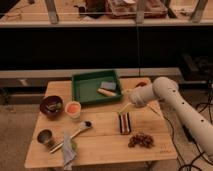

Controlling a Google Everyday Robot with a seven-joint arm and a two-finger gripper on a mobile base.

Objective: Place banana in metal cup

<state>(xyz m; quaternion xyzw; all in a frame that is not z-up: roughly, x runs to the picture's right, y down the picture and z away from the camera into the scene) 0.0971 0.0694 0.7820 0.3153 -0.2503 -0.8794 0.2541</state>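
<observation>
The banana is a small pale stub lying in the green tray, beside a blue-grey block. My gripper hangs just right of the tray's front right corner, a short way from the banana. It is open, with nothing between its fingers. The white arm reaches in from the right. The metal cup stands upright near the table's front left corner, far from the gripper.
A dark brown bowl and a white cup with an orange inside stand left of the tray. A spoon and a grey cloth lie beside the metal cup. A dark striped object and a brown cluster sit front right.
</observation>
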